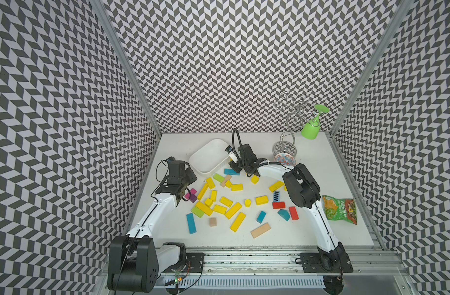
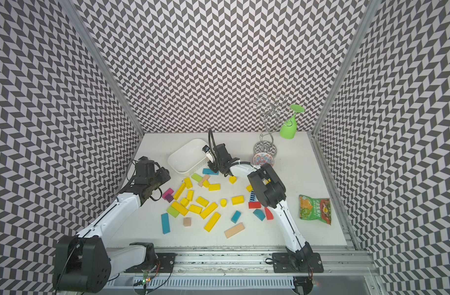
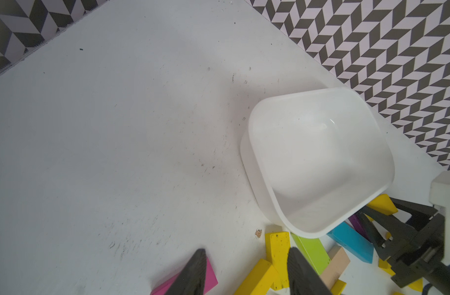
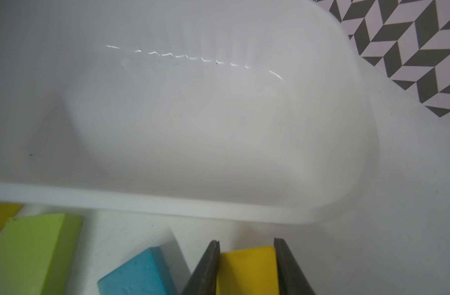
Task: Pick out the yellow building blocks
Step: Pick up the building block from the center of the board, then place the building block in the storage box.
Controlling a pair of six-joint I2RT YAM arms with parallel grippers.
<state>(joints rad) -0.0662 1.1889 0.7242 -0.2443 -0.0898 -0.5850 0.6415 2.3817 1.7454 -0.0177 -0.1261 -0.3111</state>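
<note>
The yellow building blocks [image 1: 226, 201] are bright-yellow painted wooden bars, short bricks and cubes lying flat at all angles across the middle of the white desk [image 1: 321, 229], several of them touching toward its left side. A short yellow cylinder [image 1: 247, 202] stands on end near the centre, a long yellow bar [image 1: 238, 221] lies slantwise nearest the front edge, and a yellow brick [image 1: 276, 186] lies partly hidden further right. Toward the back, one small yellow cube [image 4: 246, 270] sits clamped between the fingers of the right gripper [image 4: 246, 241].
</note>
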